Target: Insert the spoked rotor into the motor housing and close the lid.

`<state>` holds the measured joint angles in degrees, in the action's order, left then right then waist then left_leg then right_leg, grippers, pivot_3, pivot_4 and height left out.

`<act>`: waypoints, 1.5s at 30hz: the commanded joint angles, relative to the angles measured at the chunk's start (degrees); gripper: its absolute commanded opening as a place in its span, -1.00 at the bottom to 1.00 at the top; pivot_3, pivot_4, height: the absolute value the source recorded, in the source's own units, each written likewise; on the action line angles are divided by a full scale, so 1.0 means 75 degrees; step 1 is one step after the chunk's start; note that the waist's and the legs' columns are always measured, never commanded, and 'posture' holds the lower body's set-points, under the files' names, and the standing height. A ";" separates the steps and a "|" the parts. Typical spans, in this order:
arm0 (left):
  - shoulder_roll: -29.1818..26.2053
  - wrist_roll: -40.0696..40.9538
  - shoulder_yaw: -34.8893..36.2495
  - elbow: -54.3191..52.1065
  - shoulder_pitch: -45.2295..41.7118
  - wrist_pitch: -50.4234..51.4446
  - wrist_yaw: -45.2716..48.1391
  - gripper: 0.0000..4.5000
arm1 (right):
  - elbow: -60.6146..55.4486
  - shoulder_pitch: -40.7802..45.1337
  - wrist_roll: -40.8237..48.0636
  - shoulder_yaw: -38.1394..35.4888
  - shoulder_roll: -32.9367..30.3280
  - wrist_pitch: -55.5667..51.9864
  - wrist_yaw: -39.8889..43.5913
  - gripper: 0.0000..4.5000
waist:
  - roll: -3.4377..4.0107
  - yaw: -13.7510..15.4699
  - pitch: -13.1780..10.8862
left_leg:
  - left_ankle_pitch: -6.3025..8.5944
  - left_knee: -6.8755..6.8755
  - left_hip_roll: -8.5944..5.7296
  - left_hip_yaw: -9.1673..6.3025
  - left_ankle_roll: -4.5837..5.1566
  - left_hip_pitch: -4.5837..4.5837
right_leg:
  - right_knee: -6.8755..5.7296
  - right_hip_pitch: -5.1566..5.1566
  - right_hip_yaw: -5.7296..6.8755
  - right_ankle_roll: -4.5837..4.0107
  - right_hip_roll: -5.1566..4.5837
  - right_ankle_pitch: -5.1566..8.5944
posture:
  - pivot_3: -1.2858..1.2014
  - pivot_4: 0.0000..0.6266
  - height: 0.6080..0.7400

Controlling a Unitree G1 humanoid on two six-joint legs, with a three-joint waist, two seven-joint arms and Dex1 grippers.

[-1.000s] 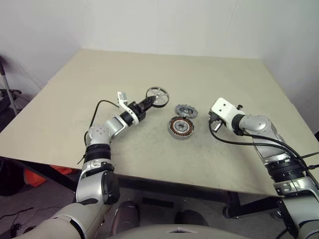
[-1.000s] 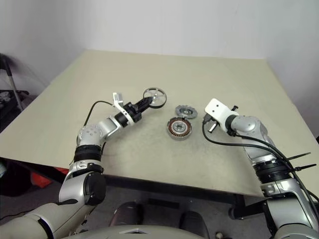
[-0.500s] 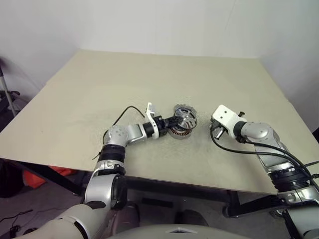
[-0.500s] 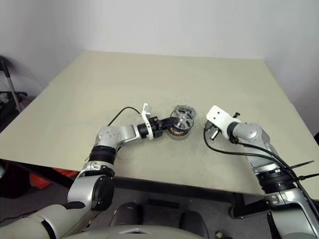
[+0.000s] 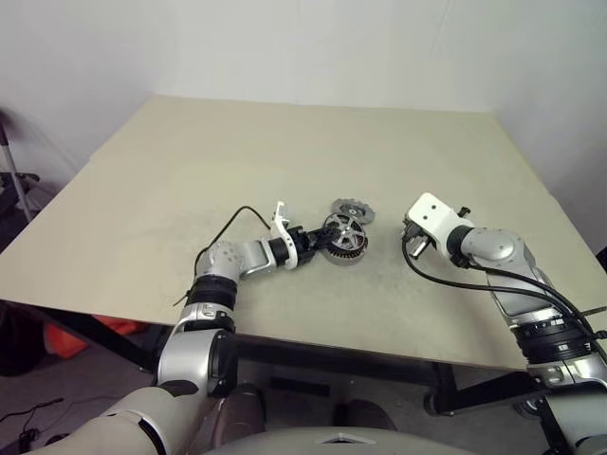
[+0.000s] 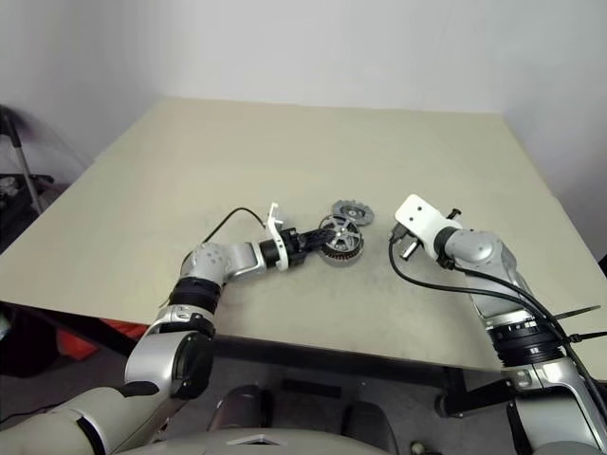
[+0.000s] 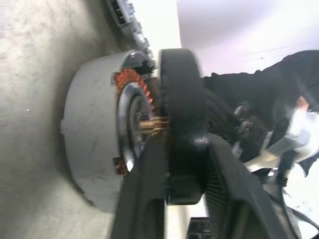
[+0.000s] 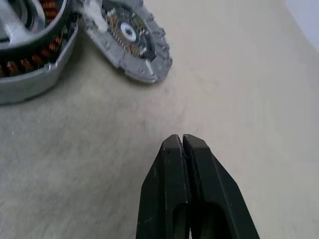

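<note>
The spoked rotor [image 5: 341,227], a silver-rimmed wheel with thin spokes, is held tilted over the back part of the motor housing [image 5: 353,256]. The housing is a silver-walled ring with copper windings [image 7: 89,139]. My left gripper [image 5: 321,237] reaches in level from the left, and its fingers [image 7: 144,199] sit on either side of the rotor's edge [image 7: 182,124]. The lid [image 5: 348,209], a grey disc with a notched edge and a pale centre [image 8: 130,37], lies flat just behind the housing. My right gripper [image 8: 183,142] hovers shut to the right of the housing, holding nothing.
Everything sits on a tan table [image 5: 285,142] whose front edge runs close below my arms. A black cable [image 5: 232,220] loops up from the left wrist. Another cable [image 5: 455,275] hangs under the right forearm.
My left gripper carried the rotor from above the table at the back left, down and right over the housing. The rotor now sits lower. The right arm stayed put.
</note>
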<state>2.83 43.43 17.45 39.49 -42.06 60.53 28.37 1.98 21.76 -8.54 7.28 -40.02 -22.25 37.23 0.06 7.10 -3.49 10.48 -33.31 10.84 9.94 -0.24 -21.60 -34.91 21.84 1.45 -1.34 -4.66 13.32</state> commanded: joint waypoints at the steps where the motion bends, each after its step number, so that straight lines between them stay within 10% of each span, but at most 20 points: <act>1: -0.0062 -0.0127 -0.0058 -0.0024 -0.0104 -0.0003 -0.0003 -0.02 | -0.0204 0.0217 -0.0016 -0.0066 0.0053 0.0114 -0.0045 -1.00 | 0.0001 0.0000 0.0000 | 0.0000 0.0000 0.0000 0.0000 0.0000 0.0012 | 0.0001 -0.0015 0.0000 0.0000 0.0000 0.0000 | 0.03 -1.00 1.00; 34: -0.1369 -0.0040 0.0597 -0.2355 0.1328 -0.0766 -0.0472 0.11 | -0.0659 -0.0423 0.1193 0.1203 0.2108 -0.0420 0.0781 -1.00 | 0.0001 -0.0211 -0.0005 | -0.0003 0.0036 0.0011 -0.0002 -0.0013 0.0058 | 0.0023 -0.0058 0.0003 -0.0002 0.0009 0.0003 | 0.03 -1.00 1.00; 45: -0.1338 -0.0090 0.0493 -0.2499 0.1617 -0.0923 -0.0571 0.11 | -0.1573 0.0204 0.1495 0.0605 0.1452 -0.0366 0.1081 -1.00 | -0.0001 -0.0208 -0.0006 | -0.0005 0.0034 0.0002 -0.0006 -0.0017 0.0069 | 0.0023 -0.0074 -0.0002 0.0005 0.0002 0.0004 | 0.03 -1.00 1.00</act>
<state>-7.35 42.48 21.28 22.73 -29.76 54.26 24.04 -6.16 20.59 1.17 14.73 -28.42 -25.09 45.14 0.06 5.54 -3.54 10.44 -33.05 10.86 9.89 -0.37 -21.10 -34.75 21.33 1.44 -1.30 -4.63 13.35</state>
